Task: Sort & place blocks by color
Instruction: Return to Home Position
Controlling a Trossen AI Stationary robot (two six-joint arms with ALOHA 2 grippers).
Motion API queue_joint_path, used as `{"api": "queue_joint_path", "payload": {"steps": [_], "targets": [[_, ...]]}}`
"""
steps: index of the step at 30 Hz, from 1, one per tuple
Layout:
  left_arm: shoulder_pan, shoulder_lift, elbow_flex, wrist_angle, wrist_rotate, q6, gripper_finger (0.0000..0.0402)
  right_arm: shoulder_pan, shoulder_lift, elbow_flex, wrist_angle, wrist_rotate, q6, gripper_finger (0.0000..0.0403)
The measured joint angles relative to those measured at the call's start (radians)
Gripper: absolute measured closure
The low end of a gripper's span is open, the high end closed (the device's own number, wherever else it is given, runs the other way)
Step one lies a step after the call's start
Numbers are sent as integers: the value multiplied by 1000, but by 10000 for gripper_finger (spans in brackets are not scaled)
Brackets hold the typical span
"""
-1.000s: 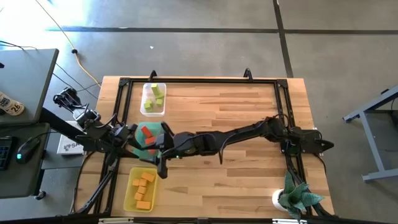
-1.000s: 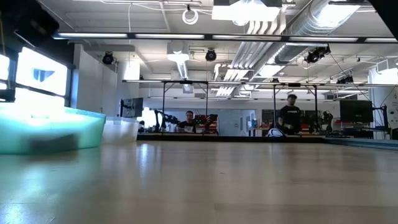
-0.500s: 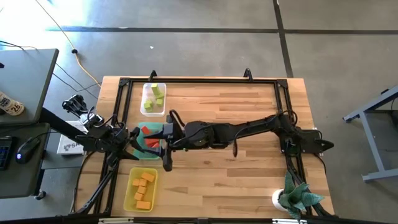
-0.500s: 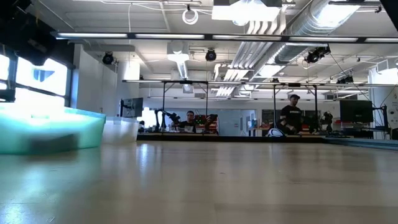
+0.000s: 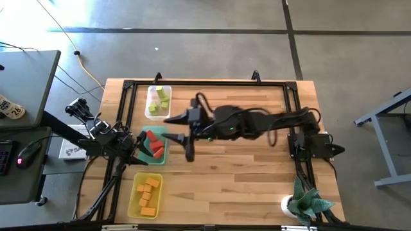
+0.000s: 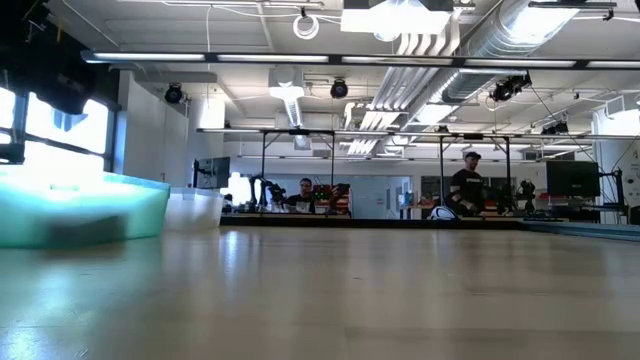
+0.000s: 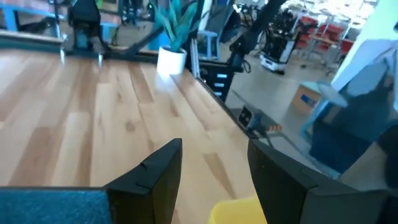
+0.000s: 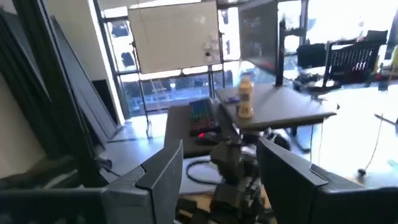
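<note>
Sorted: yellow-green blocks (image 5: 159,101) in clear tray (image 5: 168,90), far left; red blocks (image 5: 153,140) in green tray (image 5: 153,160), mid left; orange blocks (image 5: 148,192) in yellow tray (image 5: 132,208), near left.
Loose: no block seen on the tabletop (image 5: 257,186) (the low view shows only wood and tray walls).
Right gripper (image 5: 181,136): fingers part open, nothing between them, over the table just right of the green tray.
Left gripper (image 5: 130,142): fingers parted, empty, at the table's left edge beside the green tray.
Progress: sorting looks complete, as I read it.
Remaining: parking the arms; the right one reaches well across the table.

"26" on white tag (image 5: 11,109); nothing else legible
</note>
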Motion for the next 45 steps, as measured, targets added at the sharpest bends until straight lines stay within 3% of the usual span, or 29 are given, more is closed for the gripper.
{"api": "queue_joint_path", "payload": {"steps": [8,16,23,35,45], "targets": [[0,1,-1,-14,-33,-9,229,1,-140,0,-132,34,-29,210],[0,3,-1,-15,-75,-16,229,1,-248,0,-414,101,-25,210],[0,3,-1,-15,-74,-42,229,1,-284,0,-701,152,57,210],[0,4,0,-15,-74,-42,229,-4,-295,0,-1125,154,33,210],[0,4,0,-15,-74,-42,229,11,-404,-3,-1323,208,-2,210]]}}
